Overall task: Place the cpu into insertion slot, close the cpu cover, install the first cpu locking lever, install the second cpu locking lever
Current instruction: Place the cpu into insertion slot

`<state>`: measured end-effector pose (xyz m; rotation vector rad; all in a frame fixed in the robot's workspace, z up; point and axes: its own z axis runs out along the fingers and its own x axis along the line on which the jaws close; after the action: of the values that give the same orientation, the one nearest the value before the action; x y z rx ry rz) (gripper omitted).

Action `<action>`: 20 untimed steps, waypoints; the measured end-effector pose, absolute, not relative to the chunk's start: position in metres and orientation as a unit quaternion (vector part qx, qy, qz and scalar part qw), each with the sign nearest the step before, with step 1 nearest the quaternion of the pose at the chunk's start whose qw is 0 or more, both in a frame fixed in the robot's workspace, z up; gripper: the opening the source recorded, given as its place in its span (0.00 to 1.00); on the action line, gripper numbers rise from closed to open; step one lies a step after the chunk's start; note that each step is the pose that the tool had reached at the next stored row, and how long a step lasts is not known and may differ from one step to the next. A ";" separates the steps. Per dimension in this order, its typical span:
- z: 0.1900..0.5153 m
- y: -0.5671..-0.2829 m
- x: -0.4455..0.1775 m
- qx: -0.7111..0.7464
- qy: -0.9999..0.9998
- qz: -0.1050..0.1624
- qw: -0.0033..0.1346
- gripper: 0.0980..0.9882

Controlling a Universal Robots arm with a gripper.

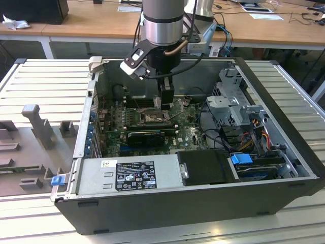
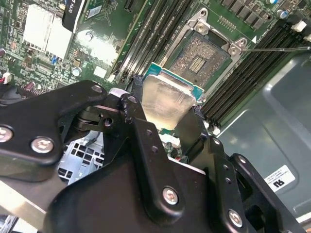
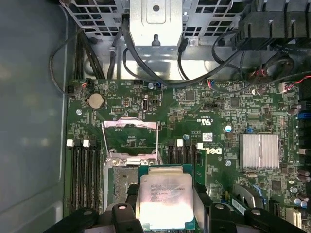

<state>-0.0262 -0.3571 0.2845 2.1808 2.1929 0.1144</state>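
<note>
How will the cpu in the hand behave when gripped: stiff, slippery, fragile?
The cpu is probably stiff: a flat plate with a metal top. Its shiny surface looks slippery, so it might slide in the hand, which grips only its thin edges. Small and thin, it is likely light.

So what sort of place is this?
Likely an electronics lab or workshop: an open black desktop computer case lies on a ribbed grey metal table, wooden desks stand behind, and the tool holds a pale square cpu above its green motherboard.
</note>
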 end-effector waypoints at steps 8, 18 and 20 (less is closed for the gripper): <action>0.267 -0.354 -0.027 0.706 0.707 0.037 0.023 0.48; 0.249 -0.349 -0.036 0.721 0.692 0.036 0.027 0.48; 0.246 -0.347 -0.037 0.717 0.695 0.038 0.025 0.48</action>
<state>-0.0375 -0.3473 0.2462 2.2181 2.1490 0.1178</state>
